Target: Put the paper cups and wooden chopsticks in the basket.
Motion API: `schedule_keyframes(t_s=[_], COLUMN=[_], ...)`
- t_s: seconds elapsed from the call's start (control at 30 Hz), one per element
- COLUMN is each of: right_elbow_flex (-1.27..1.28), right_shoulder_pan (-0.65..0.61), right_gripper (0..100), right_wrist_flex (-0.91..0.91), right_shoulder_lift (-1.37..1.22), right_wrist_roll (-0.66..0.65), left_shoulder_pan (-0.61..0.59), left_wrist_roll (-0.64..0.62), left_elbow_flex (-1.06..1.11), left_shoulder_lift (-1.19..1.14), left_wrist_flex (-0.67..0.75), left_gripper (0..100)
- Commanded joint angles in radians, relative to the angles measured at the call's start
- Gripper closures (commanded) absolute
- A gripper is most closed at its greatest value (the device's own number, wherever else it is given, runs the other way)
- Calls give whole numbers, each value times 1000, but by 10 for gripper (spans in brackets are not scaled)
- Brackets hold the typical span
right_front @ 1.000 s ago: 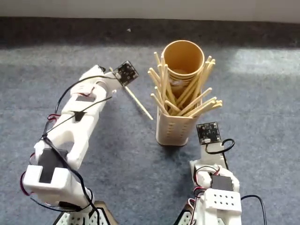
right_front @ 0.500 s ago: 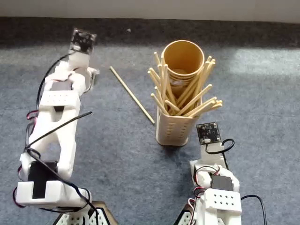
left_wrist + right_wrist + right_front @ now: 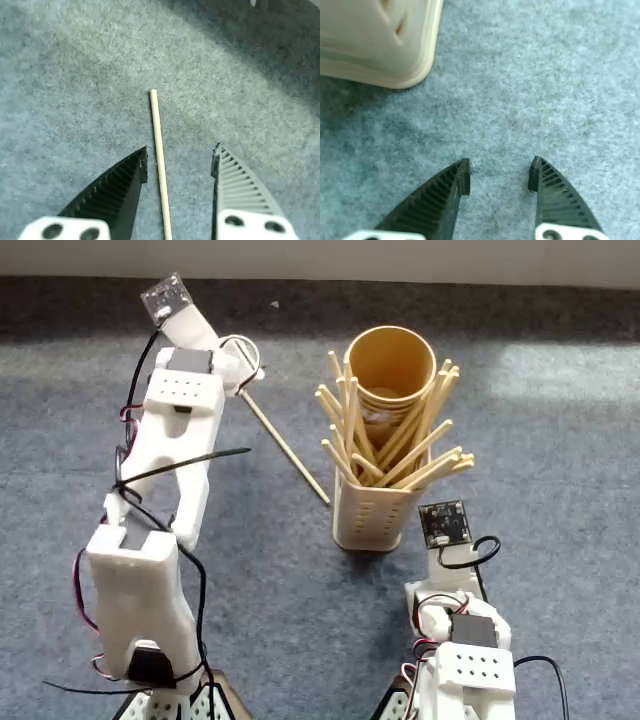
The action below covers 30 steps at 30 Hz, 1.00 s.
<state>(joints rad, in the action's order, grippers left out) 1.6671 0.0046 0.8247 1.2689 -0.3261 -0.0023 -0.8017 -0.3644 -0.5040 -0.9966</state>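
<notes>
Progress: mostly done. The paper cup (image 3: pixel 390 365) stands upright in the basket (image 3: pixel 370 515), with a bundle of chopsticks (image 3: pixel 400 455) fanned around it. Left to do: one loose chopstick (image 3: pixel 290 455) lies flat on the grey surface (image 3: pixel 560 440), just beside the basket.

Left claw (image 3: pixel 180 150): spread, holding nothing. It is poised over the far end of the loose chopstick (image 3: pixel 159 150), which runs between the two jaws without touching either. The high view leaves this unsettled, since the arm's body covers that end.

Right claw (image 3: pixel 500 162): spread, empty, above bare surface close to a bottom corner of the basket (image 3: pixel 395 50). The high view adds the basket's contents.
</notes>
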Motion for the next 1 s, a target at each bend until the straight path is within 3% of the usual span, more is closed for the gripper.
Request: schedule_keyframes(t_s=[0.0,0.4,0.47,0.53,0.57,0.77,0.87,0.97], right_elbow_flex=[68,68,68,68,68,68,68,68], right_shoulder_pan=[-8,-8,-8,-8,-8,-8,-8,-8], right_gripper=[796,796,796,796,796,796,796,796], right_wrist_flex=[-12,-10,-10,-10,-10,-10,-10,-10], right_shoulder_lift=[2,2,2,2,2,2,2,2], right_wrist_roll=[-12,-12,-12,-12,-12,-12,-12,-12], left_shoulder_pan=[21,38,38,31,27,-18,-27,-22], left_wrist_roll=[-38,-37,-38,-38,-37,69,137,226], left_elbow_flex=[-193,-670,-739,-814,-849,-1087,-1305,-1299], left_shoulder_lift=[-176,-619,-668,-700,-711,-723,-711,-565], left_wrist_flex=[-49,-272,-322,-377,-404,-537,-598,-601], left_gripper=[768,771,816,941,1000,995,995,995])
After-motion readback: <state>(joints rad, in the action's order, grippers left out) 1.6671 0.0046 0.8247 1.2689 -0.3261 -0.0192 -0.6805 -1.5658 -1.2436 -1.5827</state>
